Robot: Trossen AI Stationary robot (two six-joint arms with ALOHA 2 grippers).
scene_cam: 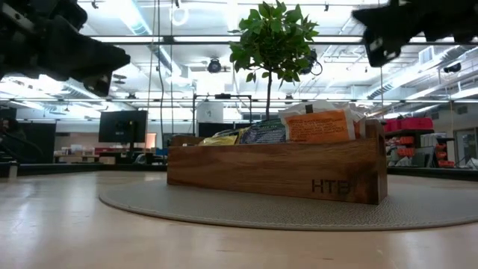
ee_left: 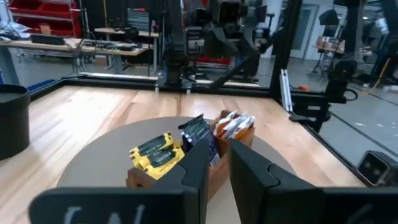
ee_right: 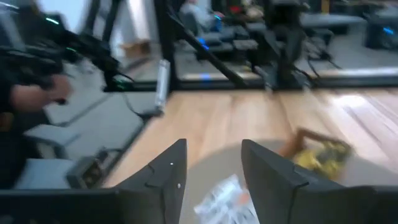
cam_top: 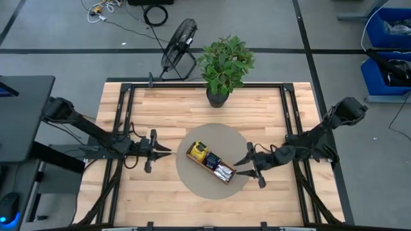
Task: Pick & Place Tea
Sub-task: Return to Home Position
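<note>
Item: tea sachets (cam_top: 212,162), all standing on edge inside the wooden tray (scene_cam: 261,168). None lie loose on the table (cam_top: 160,109).

Location: in the high view the tray sits at frame centre on a round grey mat (cam_top: 192,183), running diagonally from upper left to lower right.

Contents by section, high view:
- Yellow sachets (cam_top: 198,152) are at the upper-left end.
- Navy sachets (cam_top: 212,160) are in the middle.
- Orange-and-white sachets (cam_top: 225,172) are at the lower-right end.

In the low view the orange-and-white group stands nearest the camera, rising above the tray wall lettered "HTB".

Left gripper (cam_top: 168,149): left of centre in the high view. It hovers just off the mat's left edge and points towards the tray. The fingers are parted by a narrow gap and hold nothing, as the left wrist view shows.

Right gripper (cam_top: 237,163): right of centre, above the mat near the tray's lower-right end but clear of it. The fingers are spread wider than the left pair and are empty.

Other fixtures: a potted plant (cam_top: 225,64) stands at the table's top-centre edge. A fan (cam_top: 178,48) lies on the floor just above and left of it.
</note>
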